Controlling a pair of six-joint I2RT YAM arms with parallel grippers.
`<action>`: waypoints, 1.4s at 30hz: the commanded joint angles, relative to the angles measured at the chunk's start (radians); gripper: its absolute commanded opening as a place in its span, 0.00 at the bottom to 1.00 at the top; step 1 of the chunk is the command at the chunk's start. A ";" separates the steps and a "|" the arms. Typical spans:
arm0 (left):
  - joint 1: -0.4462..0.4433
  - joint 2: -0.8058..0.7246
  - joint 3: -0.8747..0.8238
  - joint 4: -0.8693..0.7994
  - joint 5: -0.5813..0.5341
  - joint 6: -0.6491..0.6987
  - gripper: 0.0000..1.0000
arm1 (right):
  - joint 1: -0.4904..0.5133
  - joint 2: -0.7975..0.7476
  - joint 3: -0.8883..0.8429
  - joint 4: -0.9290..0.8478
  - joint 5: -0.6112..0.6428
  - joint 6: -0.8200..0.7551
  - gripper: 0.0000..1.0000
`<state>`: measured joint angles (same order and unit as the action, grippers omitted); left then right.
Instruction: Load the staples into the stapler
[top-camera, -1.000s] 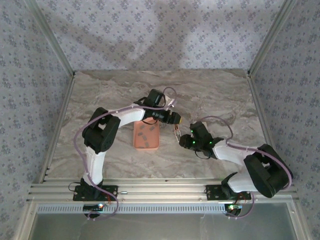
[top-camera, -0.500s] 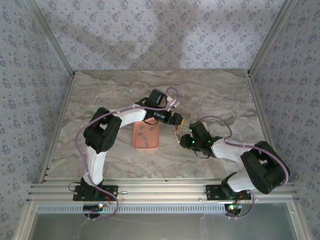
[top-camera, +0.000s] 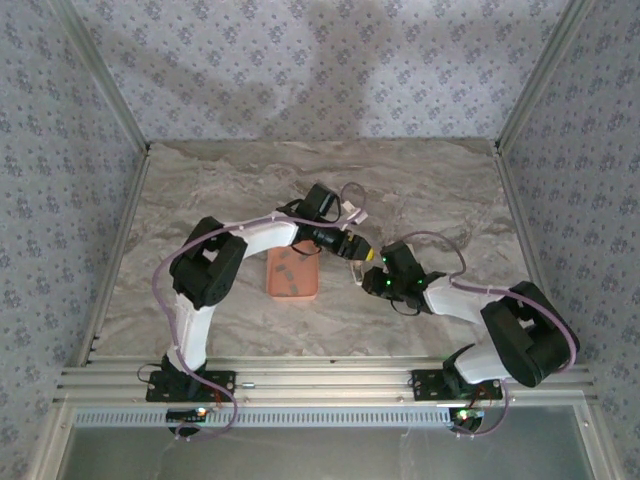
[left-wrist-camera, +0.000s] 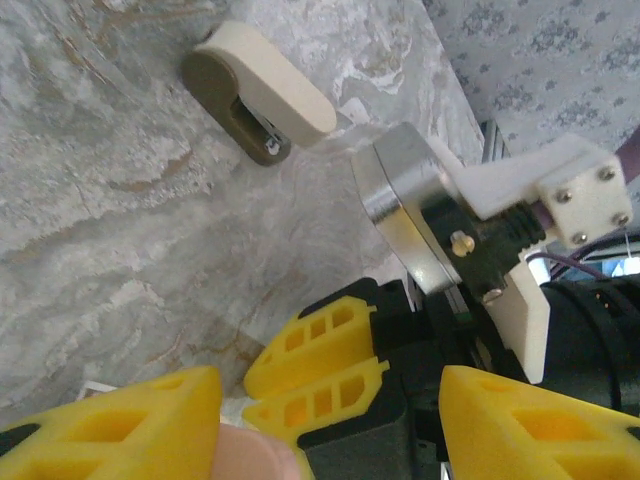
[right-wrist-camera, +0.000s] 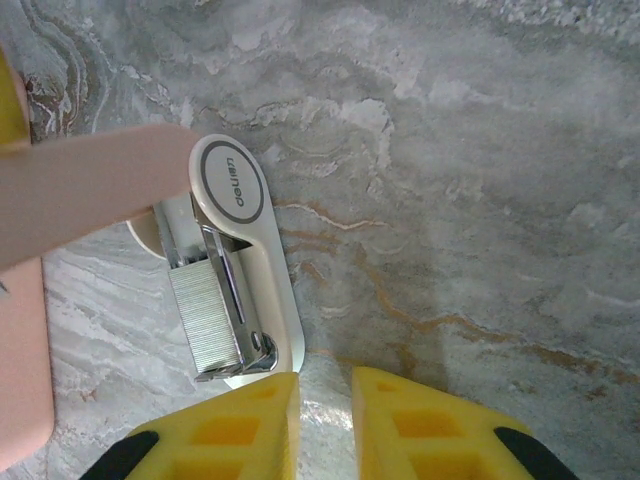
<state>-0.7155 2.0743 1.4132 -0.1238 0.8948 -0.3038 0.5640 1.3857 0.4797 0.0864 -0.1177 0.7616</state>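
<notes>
Silver ribbed strip of staples (right-wrist-camera: 205, 315), seated in the open cream-based mini stapler (right-wrist-camera: 265, 300) at left of the right-wrist frame, its blurred pink lid (right-wrist-camera: 90, 190) standing open near the left gripper (top-camera: 358, 250), right gripper (right-wrist-camera: 325, 385) just below it, yellow fingers (right-wrist-camera: 430, 430) narrowly apart, empty

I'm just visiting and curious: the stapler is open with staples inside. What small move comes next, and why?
Probably lower the pink lid shut. It stands open, and the staples already seem to lie in the open channel of the stapler, so closing would likely finish the loading.
</notes>
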 joint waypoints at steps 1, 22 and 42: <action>-0.014 -0.027 0.020 -0.052 0.030 0.049 0.60 | -0.005 -0.024 -0.005 -0.023 0.004 -0.016 0.21; 0.059 -0.213 -0.156 0.110 -0.190 -0.098 0.61 | -0.015 -0.241 0.032 -0.151 0.020 -0.057 0.40; 0.085 -0.272 -0.219 0.139 -0.227 -0.109 0.61 | -0.022 -0.078 0.098 -0.069 -0.037 -0.094 0.43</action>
<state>-0.6327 1.8381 1.2015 -0.0025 0.6643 -0.4099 0.5503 1.2858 0.5488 -0.0071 -0.1387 0.6876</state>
